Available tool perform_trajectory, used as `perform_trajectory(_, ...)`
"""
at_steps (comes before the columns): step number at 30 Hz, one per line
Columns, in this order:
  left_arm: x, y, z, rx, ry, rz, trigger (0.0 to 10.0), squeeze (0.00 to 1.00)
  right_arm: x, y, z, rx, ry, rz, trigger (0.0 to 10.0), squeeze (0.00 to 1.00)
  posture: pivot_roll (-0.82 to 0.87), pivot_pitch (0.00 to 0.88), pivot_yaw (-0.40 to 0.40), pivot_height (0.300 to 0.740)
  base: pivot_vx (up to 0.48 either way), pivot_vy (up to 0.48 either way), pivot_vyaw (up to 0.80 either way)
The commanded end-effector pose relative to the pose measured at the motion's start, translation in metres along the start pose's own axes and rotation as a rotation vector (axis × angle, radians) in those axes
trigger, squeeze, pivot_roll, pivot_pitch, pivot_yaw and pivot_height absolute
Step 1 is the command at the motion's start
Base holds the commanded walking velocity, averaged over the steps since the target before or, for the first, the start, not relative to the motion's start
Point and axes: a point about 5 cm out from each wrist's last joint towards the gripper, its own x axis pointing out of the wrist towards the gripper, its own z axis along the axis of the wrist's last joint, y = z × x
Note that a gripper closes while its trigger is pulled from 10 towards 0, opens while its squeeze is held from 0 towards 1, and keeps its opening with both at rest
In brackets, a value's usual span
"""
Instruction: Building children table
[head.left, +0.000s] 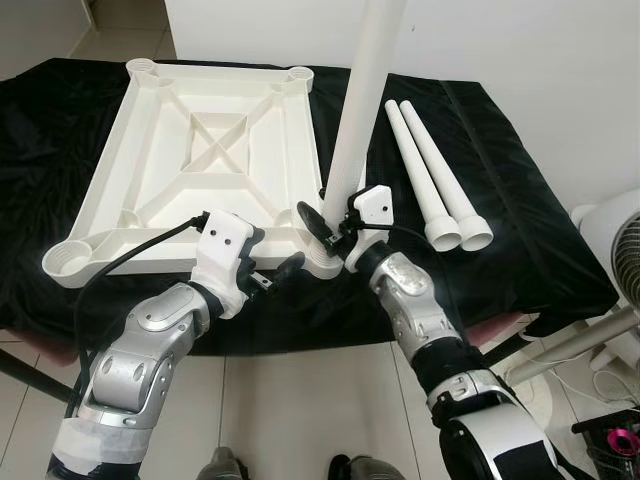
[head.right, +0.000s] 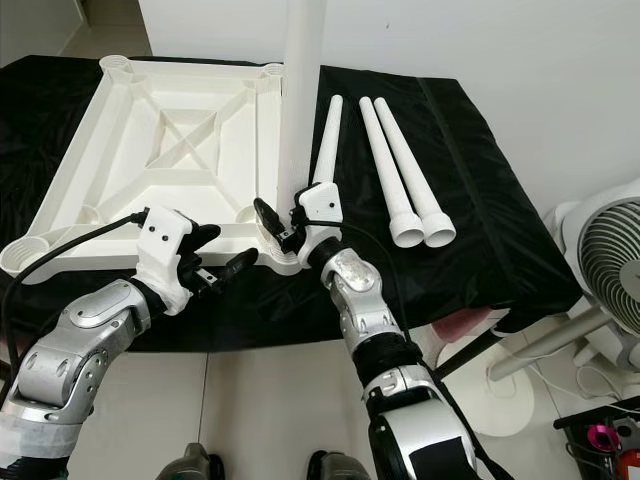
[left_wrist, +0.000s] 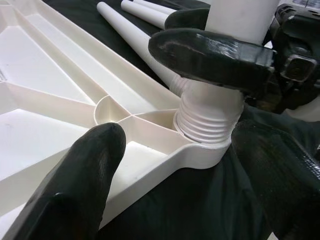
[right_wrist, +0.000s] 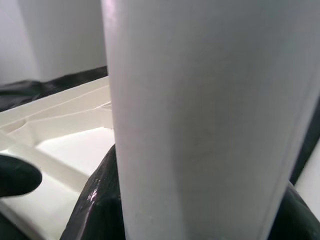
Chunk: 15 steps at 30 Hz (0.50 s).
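The right gripper (head.left: 327, 232) reaches forward from a bent silver arm and is closed around the upright table leg (head.left: 362, 110), its black fingers (left_wrist: 210, 52) clamped on the white tube just above the threaded end. That end sits in the near right corner socket (left_wrist: 207, 150) of the upturned tabletop (head.left: 215, 150), with several thread ridges showing above the socket rim. The left gripper (head.left: 272, 272) is held low at the near edge of the tabletop, just beside the same corner, its wrist turned inward; its 2 fingers (left_wrist: 75, 190) are spread apart and hold nothing. The white tabletop lies underside up on a black cloth (head.left: 500, 200), showing crossed ribs and 4 round corner sockets. 3 more loose legs (head.right: 400, 170) lie on the cloth to the right, 2 of them touching side by side and 1 close behind the upright leg. No brand, label or writing can be read on any part. The tabletop's near corners lie close to the cloth's front edge; bare cloth stays open right of the loose legs. A white fan (head.right: 605, 270) stands on the floor at the far right.
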Motion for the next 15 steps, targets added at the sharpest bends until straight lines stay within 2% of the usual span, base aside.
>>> perform_trajectory(1, -0.001, 0.0, 0.004, 0.009, -0.009, 0.043, 10.0, 0.0, -0.014, -0.004, -0.029, 0.056, 0.131, -0.132, 10.0, 0.0, 0.09, 0.097, -0.072, 0.74, 0.0, 0.0, 0.0)
perform_trajectory(3, -0.001, 0.0, 0.004, 0.009, -0.009, 0.043, 10.0, 0.0, -0.014, -0.004, -0.029, 0.056, 0.131, -0.132, 10.0, 0.0, 0.09, 0.097, -0.072, 0.74, 0.0, 0.0, 0.0)
perform_trajectory(5, 0.0, 0.0, 0.004, 0.009, -0.012, 0.043, 10.0, 0.0, -0.007, 0.0, -0.023, 0.07, 0.102, -0.243, 10.0, 0.0, 0.09, 0.096, -0.079, 0.74, 0.0, 0.0, 0.0)
perform_trajectory(9, 0.0, -0.001, 0.005, 0.007, -0.017, 0.044, 10.0, 0.0, -0.002, 0.006, -0.017, 0.06, 0.069, -0.326, 10.0, 0.0, 0.09, 0.098, -0.088, 0.74, 0.0, 0.0, 0.0)
perform_trajectory(15, 0.0, -0.002, 0.005, 0.001, -0.025, 0.054, 10.0, 0.0, -0.002, 0.017, -0.017, 0.054, 0.057, -0.313, 10.0, 0.0, 0.09, 0.099, -0.094, 0.74, 0.0, 0.0, 0.0)
